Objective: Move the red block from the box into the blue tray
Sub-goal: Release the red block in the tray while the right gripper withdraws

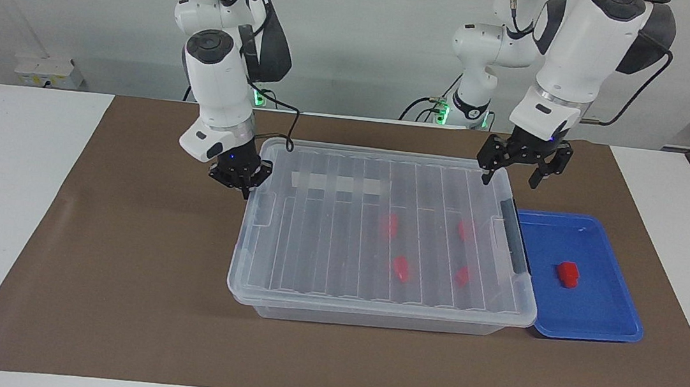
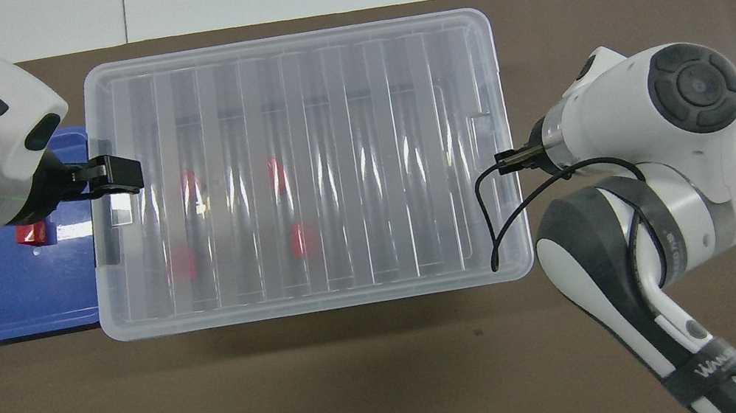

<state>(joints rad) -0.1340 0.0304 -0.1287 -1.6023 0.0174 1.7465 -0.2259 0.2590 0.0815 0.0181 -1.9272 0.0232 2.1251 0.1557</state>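
Observation:
The box (image 1: 308, 297) is a clear bin with its ribbed lid on, lying in the middle of the mat; it also shows in the overhead view (image 2: 281, 41). Several red blocks show through the lid, such as one (image 1: 401, 268). Another red block (image 1: 567, 274) lies in the blue tray (image 1: 595, 309), which sits against the box at the left arm's end. My left gripper (image 1: 514, 171) is open, raised over the box's end next to the tray. My right gripper (image 1: 238, 177) hangs low just outside the box's end toward the right arm.
A brown mat (image 1: 116, 291) covers the white table under everything. The right arm's black cable (image 2: 492, 230) hangs over the lid's corner. A dark grey latch (image 1: 515, 237) sits on the box's end by the tray.

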